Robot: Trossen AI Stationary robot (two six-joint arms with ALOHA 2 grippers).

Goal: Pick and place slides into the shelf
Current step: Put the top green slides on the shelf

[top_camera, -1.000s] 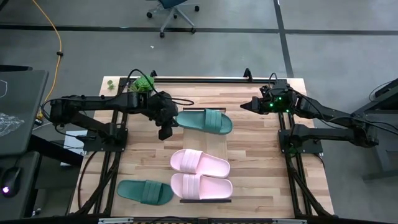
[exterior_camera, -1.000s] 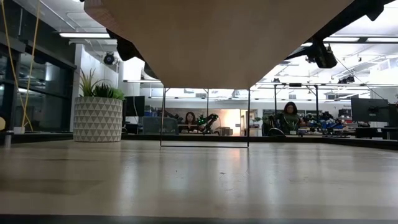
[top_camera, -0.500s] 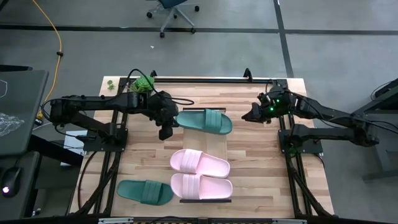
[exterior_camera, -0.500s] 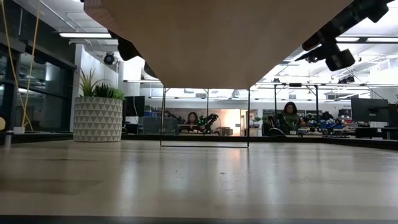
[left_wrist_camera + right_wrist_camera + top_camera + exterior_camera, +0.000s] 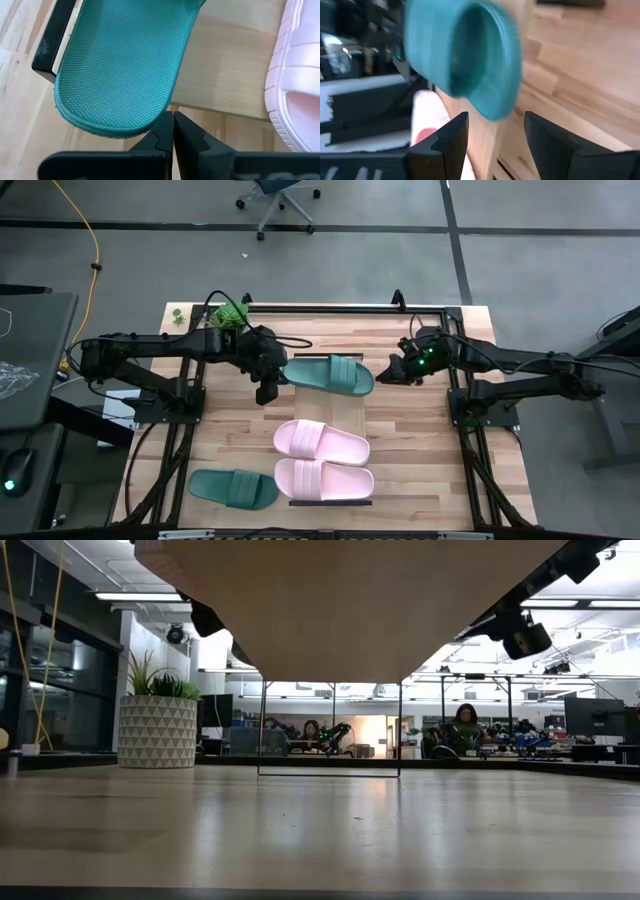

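Right hand point(image 5: 396, 370), fingers spread, hovers just beside the teal slide point(image 5: 329, 374) on the shelf point(image 5: 325, 502); left hand point(image 5: 266, 392), closed and empty, waits at its other end. Both pink slides point(image 5: 322, 441) look placed; another teal slide point(image 5: 233, 488) remains on the counter point(image 5: 420, 450).

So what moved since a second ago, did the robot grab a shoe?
No grab yet. The right gripper slid in toward the far teal slide, its fingers open just off the slide's end. The left gripper stayed shut beside the slide's other end. The two pink slides and the near teal slide haven't moved.
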